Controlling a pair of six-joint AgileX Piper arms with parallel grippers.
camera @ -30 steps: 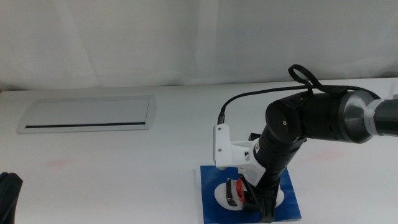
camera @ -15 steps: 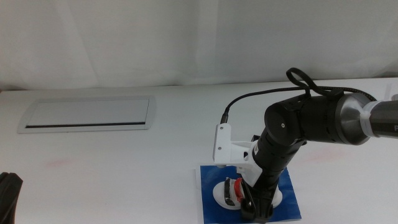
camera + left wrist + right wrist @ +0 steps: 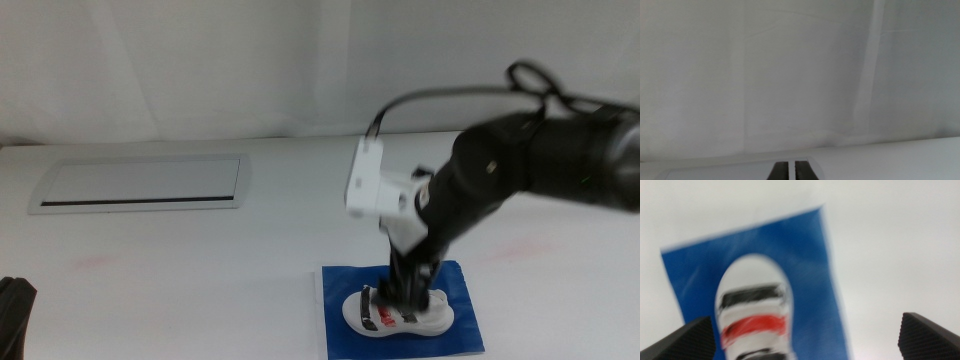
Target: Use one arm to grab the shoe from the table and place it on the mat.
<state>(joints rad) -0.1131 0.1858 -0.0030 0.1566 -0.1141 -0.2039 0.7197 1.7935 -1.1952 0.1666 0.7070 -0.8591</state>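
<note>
The shoe (image 3: 395,312), a white sandal with dark and red straps, lies flat on the blue mat (image 3: 462,332) near the table's (image 3: 200,270) front edge. The right arm (image 3: 520,165) comes in from the right, and its gripper (image 3: 410,285) hangs open just above the shoe, clear of it. In the blurred right wrist view the shoe (image 3: 755,315) lies on the mat (image 3: 805,255) below the open gripper (image 3: 805,340), whose jaws stand wide apart with nothing between them. The left gripper (image 3: 14,315) waits at the bottom left corner; its wrist view shows its jaws (image 3: 794,171) together.
A grey rectangular inset panel (image 3: 140,183) lies in the tabletop at the back left. A white curtain backs the table. Faint pink smudges mark the tabletop at the left front (image 3: 95,262).
The right gripper has let go of the shoe and risen up and back from it. The shoe now lies uncovered on the mat. The left arm has not moved.
</note>
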